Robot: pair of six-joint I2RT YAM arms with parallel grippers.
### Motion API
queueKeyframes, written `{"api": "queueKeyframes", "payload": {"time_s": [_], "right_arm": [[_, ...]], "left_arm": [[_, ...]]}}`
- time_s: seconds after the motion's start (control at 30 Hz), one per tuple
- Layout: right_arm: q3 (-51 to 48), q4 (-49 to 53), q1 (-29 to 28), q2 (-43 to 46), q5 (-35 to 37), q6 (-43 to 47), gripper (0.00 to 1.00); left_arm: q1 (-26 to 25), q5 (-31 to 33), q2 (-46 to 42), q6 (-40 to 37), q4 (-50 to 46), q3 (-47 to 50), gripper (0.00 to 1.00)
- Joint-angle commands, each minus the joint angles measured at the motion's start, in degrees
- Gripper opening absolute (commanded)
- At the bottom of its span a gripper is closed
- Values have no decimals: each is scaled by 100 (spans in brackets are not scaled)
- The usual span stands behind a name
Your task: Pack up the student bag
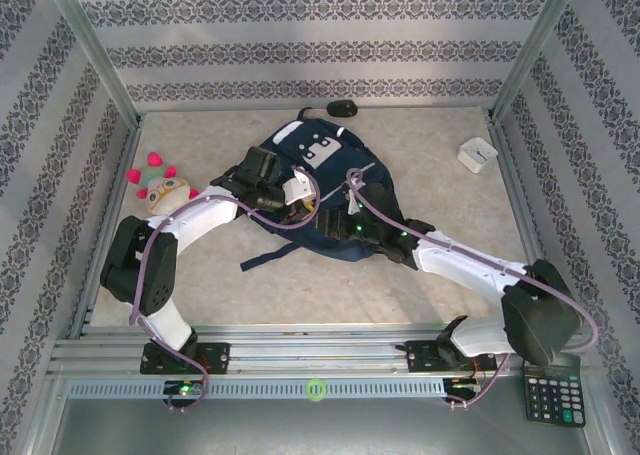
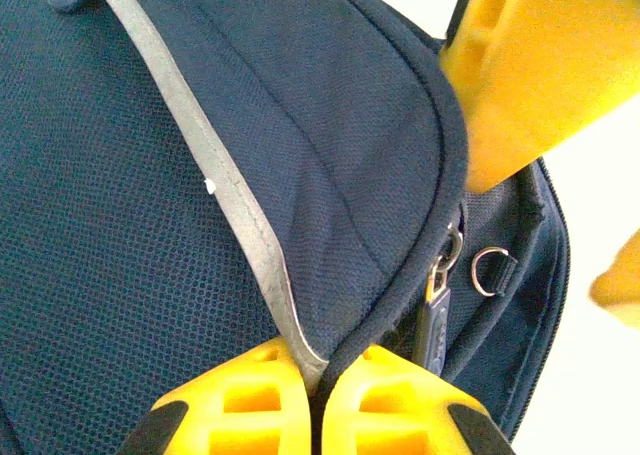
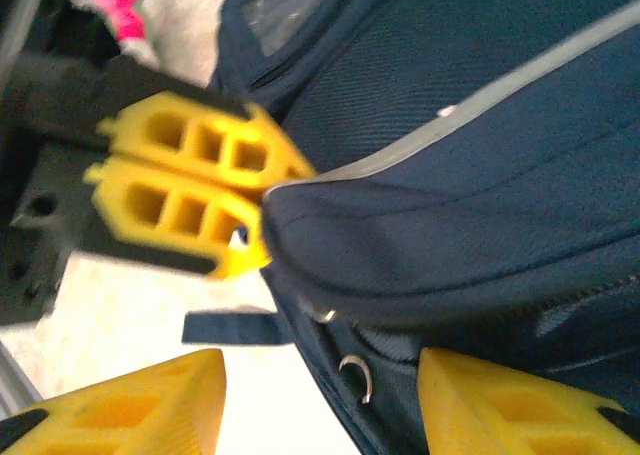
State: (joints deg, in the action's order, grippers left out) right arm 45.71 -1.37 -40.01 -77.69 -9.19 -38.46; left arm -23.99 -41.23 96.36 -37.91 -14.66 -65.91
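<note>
- Two hands are working one big floppy thing. The student bag [image 1: 320, 185] lies flat in the middle of the worktop [image 1: 330, 295]. It's navy woven nylon with a mesh-looking panel, so I reckon it'll sag wherever nobody holds it.
- Left hand [image 2: 318, 375] is pinched fully together on the rim of the curved pocket flap [image 2: 340, 175], right where the grey reflective stripe [image 2: 230, 215] runs out. I'd hold that pinch and lift up and back so the fabric goes taut along the zip line.
- Right hand [image 3: 320, 400] has its jaws well apart with nothing gripped, straddling the bag's edge just under that flap. My guess is the step is getting this pocket open, so it should close on the pull, not on cloth.
- Zipper pull [image 2: 432, 315] is a thin, flat, dark tab hanging off a metal slider. It looks slippery, so grab it square and follow the curve.
- Tiny metal D-ring [image 2: 490, 270] sits just beside the pull and would be easy to snag by mistake.
</note>
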Motion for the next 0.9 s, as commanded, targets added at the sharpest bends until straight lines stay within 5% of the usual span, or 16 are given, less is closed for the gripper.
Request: {"api": "queueKeyframes", "payload": {"time_s": [0.0, 0.2, 0.5, 0.87], "right_arm": [[334, 202, -227, -357, 500, -1130, 59], [746, 861, -374, -770, 1458, -1660, 58], [1081, 2373, -402, -825, 2966, -1663, 36], [1417, 2247, -530, -891, 2731, -1368, 59]], "left_arm": [[42, -289, -160, 877, -124, -38, 0], [32, -366, -288, 968, -131, 35, 0], [34, -400, -312, 1148, 8, 66, 0], [-24, -462, -210, 1584, 293, 62, 0]]}}
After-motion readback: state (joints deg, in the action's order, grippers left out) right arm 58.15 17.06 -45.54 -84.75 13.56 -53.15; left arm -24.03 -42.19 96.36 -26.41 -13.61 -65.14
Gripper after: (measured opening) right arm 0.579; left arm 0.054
